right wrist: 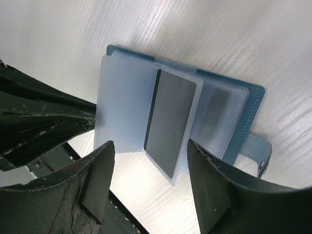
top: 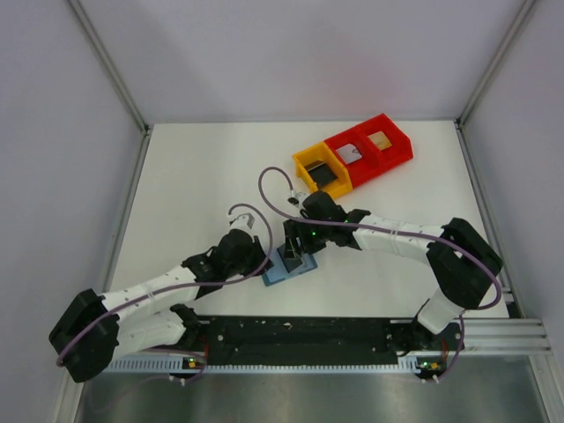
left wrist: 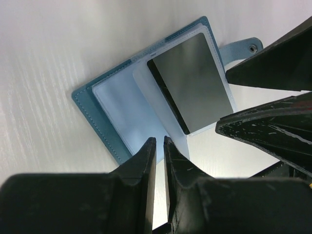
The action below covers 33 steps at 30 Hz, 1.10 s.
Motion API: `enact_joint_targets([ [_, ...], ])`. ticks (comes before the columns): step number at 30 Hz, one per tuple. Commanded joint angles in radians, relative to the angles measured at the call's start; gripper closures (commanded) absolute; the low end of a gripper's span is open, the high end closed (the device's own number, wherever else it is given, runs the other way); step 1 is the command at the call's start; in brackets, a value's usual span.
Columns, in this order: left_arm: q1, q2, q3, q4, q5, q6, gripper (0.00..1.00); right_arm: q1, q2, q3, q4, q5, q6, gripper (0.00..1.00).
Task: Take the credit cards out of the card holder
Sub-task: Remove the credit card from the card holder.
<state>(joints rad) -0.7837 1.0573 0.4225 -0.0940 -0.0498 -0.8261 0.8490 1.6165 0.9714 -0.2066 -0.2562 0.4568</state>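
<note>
The teal-blue card holder (top: pixel 284 269) lies open on the table between both arms. In the left wrist view its cover (left wrist: pixel 92 114) frames pale clear sleeves, and a dark grey card (left wrist: pixel 192 83) sits in a lifted sleeve. The card also shows in the right wrist view (right wrist: pixel 170 119), with another greyish card (right wrist: pixel 214 114) dimly visible in the sleeves behind. My left gripper (left wrist: pixel 159 142) is shut, its tips at the sleeves' near edge. My right gripper (right wrist: pixel 151 151) is open, its jaws straddling the dark card's lower end without touching it.
A yellow bin (top: pixel 304 163) and a red two-compartment bin (top: pixel 397 145) stand at the back right. They hold a dark card (top: pixel 324 174), a pale card (top: pixel 351 153) and a tan card (top: pixel 381 140). A black rail (top: pixel 300 330) runs along the near edge.
</note>
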Motion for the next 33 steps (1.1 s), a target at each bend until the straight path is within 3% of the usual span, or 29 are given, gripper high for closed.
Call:
enact_joint_targets([
  [1,-0.002,-0.086,-0.002,-0.021,-0.048,-0.013,0.84,0.013,-0.037,0.044,0.03,-0.003,0.002,0.4],
  [9,-0.003,-0.226,0.041,-0.072,-0.07,-0.016,0.81,0.013,-0.038,0.023,0.024,0.072,-0.015,0.44],
  [14,-0.002,-0.204,0.01,0.023,-0.07,-0.045,0.66,0.012,-0.038,0.01,0.022,0.12,-0.026,0.5],
  [19,0.0,-0.082,-0.016,0.194,-0.019,-0.099,0.52,0.001,-0.035,0.001,0.039,0.14,-0.035,0.58],
  [25,0.0,0.076,0.013,0.278,0.021,-0.116,0.54,-0.042,-0.026,-0.046,0.119,0.089,-0.021,0.71],
  [33,0.027,0.167,0.01,0.336,0.045,-0.157,0.61,-0.074,0.002,-0.111,0.194,0.046,0.003,0.78],
])
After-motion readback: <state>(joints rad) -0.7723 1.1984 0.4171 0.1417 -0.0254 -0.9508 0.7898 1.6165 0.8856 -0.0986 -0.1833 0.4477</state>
